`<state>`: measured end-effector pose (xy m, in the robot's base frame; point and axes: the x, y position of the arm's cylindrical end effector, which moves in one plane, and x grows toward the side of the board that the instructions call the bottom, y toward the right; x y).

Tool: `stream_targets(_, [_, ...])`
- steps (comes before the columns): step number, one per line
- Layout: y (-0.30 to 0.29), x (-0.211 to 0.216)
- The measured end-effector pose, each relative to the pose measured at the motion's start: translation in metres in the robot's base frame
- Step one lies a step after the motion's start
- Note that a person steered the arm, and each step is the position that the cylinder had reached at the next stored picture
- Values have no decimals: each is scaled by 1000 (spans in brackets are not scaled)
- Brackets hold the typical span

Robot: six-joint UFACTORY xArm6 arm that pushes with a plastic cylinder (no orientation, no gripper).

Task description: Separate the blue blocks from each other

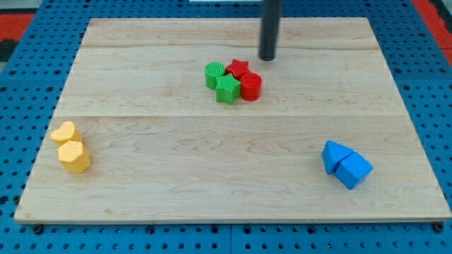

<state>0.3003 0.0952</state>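
Observation:
Two blue blocks sit touching at the view's lower right: a blue triangular block [335, 154] on the left and a blue cube-like block [353, 170] on the right. My tip [268, 58] is near the view's top centre, far from the blue blocks, up and to their left. It stands just right of and above the red and green cluster, apart from it.
A cluster of a green round block [215, 74], a green star [227, 89], a red star [238, 68] and a red cylinder [251, 86] sits at centre top. Two yellow blocks, a heart [63, 132] and a hexagon [74, 156], sit at the left. The wooden board [212, 176] lies on blue pegboard.

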Motion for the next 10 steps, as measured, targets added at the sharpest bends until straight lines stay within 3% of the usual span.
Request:
stream_targets(2, [136,65])
stream_targets(3, [172,134])
stream_targets(4, [165,200])
stream_targets(6, [126,248])
stream_targets(7, [102,249])
stream_targets(9, [15,203])
stream_targets(10, [-13,202])
